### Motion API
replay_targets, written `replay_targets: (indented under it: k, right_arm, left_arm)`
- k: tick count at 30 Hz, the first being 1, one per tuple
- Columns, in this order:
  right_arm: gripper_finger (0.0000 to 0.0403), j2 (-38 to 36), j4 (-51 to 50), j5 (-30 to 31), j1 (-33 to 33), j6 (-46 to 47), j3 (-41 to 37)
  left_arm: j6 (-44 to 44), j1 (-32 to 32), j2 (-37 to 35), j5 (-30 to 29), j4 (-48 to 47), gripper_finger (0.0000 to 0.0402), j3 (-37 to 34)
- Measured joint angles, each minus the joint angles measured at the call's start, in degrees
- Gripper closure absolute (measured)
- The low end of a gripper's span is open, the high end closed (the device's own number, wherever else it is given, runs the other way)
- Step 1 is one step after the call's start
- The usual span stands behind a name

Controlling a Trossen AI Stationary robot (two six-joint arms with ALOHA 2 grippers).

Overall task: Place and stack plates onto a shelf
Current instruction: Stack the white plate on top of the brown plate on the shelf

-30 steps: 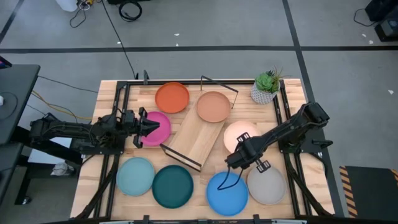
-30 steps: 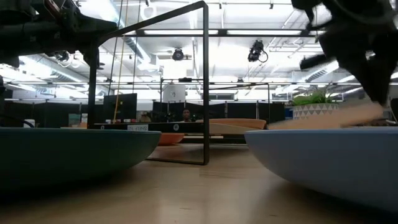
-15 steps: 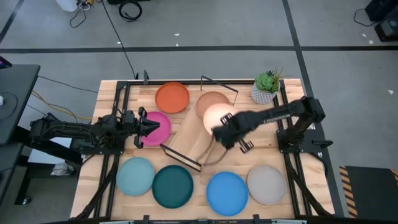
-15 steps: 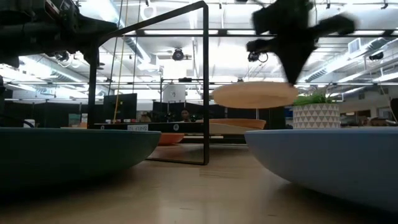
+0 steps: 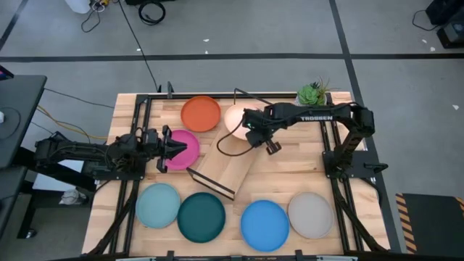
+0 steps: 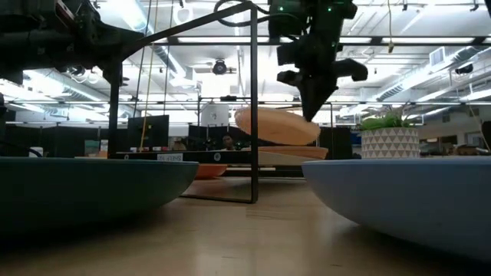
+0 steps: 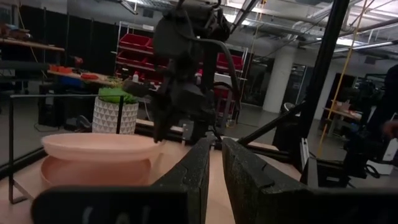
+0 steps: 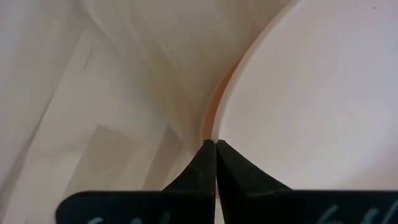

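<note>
My right gripper (image 5: 251,133) is shut on the cream plate (image 5: 233,118), held just over the brown plate (image 7: 93,173) that lies on the far end of the light-wood shelf (image 5: 228,165). In the low view the cream plate (image 6: 276,126) is tilted above the brown one (image 6: 295,153). My left gripper (image 5: 168,148) waits slightly open over the magenta plate (image 5: 185,148). On the tabletop rest the orange (image 5: 201,114), pale blue (image 5: 157,205), dark teal (image 5: 201,216), bright blue (image 5: 264,225) and grey (image 5: 310,214) plates. My right gripper pinches the cream plate's rim (image 8: 225,138) on its near-right side between the two fingers, which come from above, pointing down. The plate is tilted, and a sliver of the brown plate's rim (image 8: 208,121) shows beneath it. Whether the two plates touch, I cannot tell.
A potted plant (image 5: 312,96) stands at the table's far right corner. The shelf's black wire end frames (image 5: 255,98) (image 5: 210,183) rise at its two ends; the far one stands close behind the held plate. Bare shelf board lies toward the near end.
My right gripper has lifted the cream plate off the table's right side and carried it up and toward the far left, across the shelf, to a place above the brown plate. The plate has gone from tilted one way to tilted the other. My left arm has kept still.
</note>
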Motion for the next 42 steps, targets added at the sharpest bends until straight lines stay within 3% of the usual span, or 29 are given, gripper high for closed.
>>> replay_targets:
  k: [12,18,24,28,32,37,42]
  right_arm:
    - [0.0346,0.04,4.08,2.32,-0.07,2.16,-3.72]
    - [0.0323,0.11,2.21,8.77,2.23,4.75,-0.23]
    - [0.0325,0.02,1.06,8.98,3.32,21.15,0.77]
    - [0.0338,-0.45,2.68,10.05,3.16,23.27,-3.95]
    - [0.0354,-2.42,8.03,14.96,3.32,24.61,-10.45]
    - [0.0373,-8.46,24.80,18.65,3.24,22.35,-20.07]
    - [0.0385,-12.88,33.81,19.59,3.22,20.61,-26.88]
  left_arm:
    - [-1.12,-0.02,-0.02,0.00,-1.30,0.0351,0.00]
    - [-0.88,-0.02,-0.02,0.00,-2.38,0.0351,0.00]
    - [7.19,0.00,-0.02,-0.02,-2.76,0.0351,0.00]
    - [8.99,0.00,-0.02,-0.02,-2.70,0.0351,0.00]
    - [6.24,0.00,-0.02,-0.02,-2.59,0.0351,0.00]
    - [1.75,-0.01,-0.02,0.00,-2.37,0.0351,0.00]
    - [0.08,0.00,-0.02,0.00,-2.41,0.0351,0.00]
